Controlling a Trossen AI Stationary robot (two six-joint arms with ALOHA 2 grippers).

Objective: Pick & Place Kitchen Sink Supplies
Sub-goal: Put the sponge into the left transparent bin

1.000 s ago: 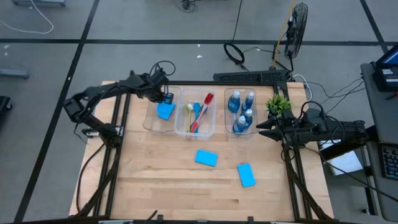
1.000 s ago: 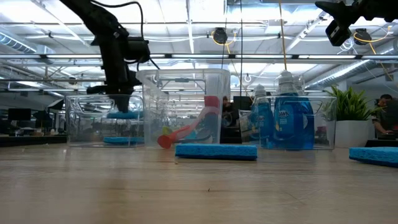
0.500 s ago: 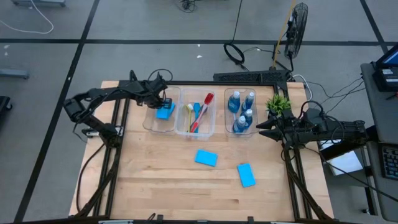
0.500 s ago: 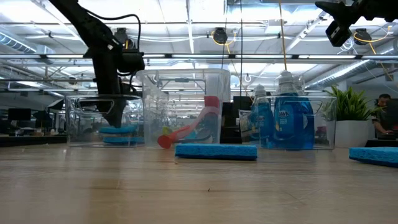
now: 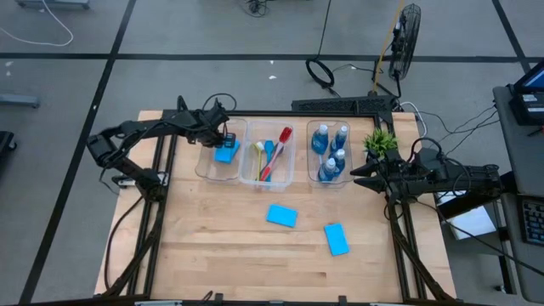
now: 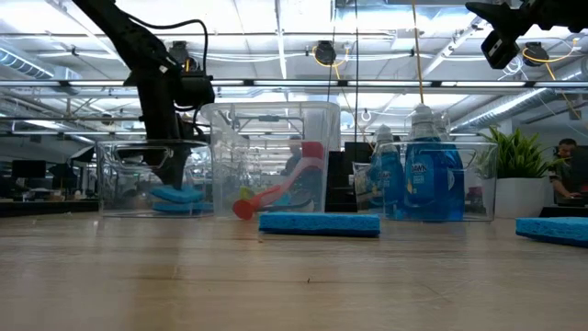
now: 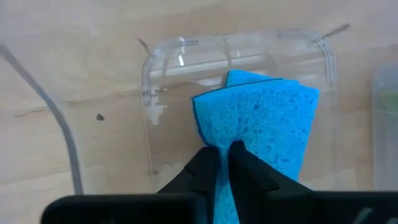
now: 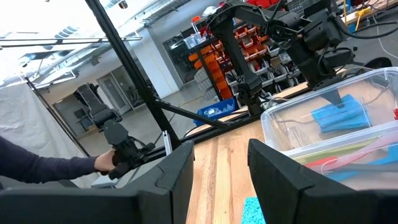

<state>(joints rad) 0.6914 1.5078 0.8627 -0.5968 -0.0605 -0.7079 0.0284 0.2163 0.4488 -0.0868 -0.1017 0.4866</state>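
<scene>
Sponge [image 7: 261, 121] is pinched at one edge between the nearly closed jaws of the left gripper [image 7: 222, 163], low inside the leftmost clear bin [image 5: 206, 161], on another sponge. If the jaws are lifted before being fully parted, the sponge could be dragged back out. Two sponges [image 5: 281, 215] are left on the tabletop [image 5: 212, 246]. The right gripper [image 5: 357, 176] is parked beside the bottles [image 5: 330, 149], jaws half open, holding nothing.

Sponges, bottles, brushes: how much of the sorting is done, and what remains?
Done: the bottles stand in the right bin, the brushes lie in the middle bin, and one sponge is in the left bin. In hand: the left gripper pinches a second sponge inside that bin. Left: two sponges on the table. The right gripper waits, open.
</scene>
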